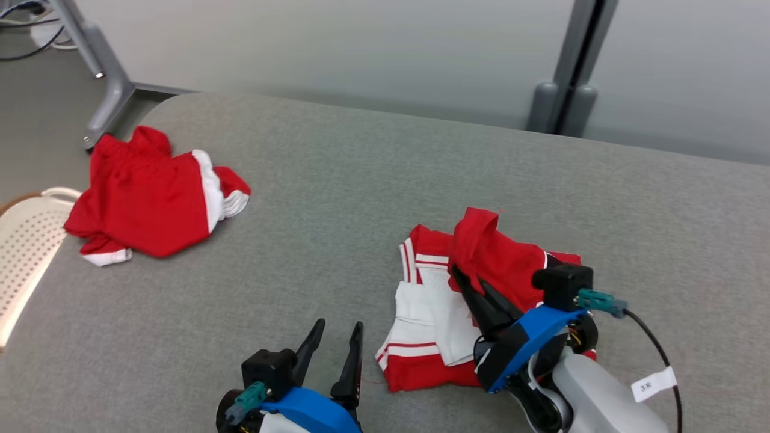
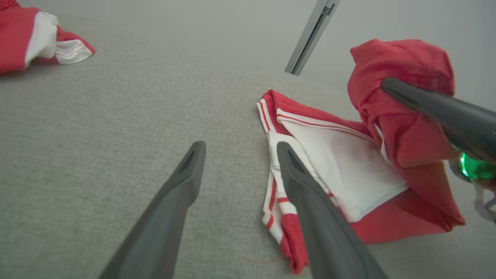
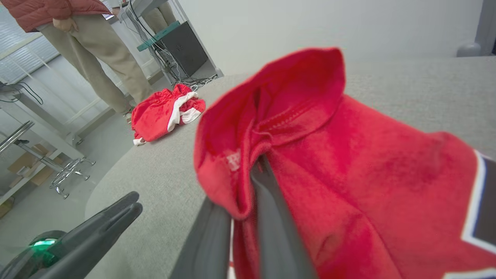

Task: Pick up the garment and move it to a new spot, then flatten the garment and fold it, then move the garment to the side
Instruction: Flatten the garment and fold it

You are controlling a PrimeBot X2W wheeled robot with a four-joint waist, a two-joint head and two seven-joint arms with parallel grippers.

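red-and-white striped garment, grey table

— What do the hands look like?
— They match. The left gripper and the right gripper each have two long, dark grey fingers that taper to a point.
— And behind the fingers?
— A bright blue shell. A black box sits on top of it, with a teal plug on its side.
— Any wiring?
— A thin black cable runs back from the right plug and carries a white tag; its print is a short code. Behind the shell the forearm is smooth and pale grey. A green light glows at the base of the fingers.
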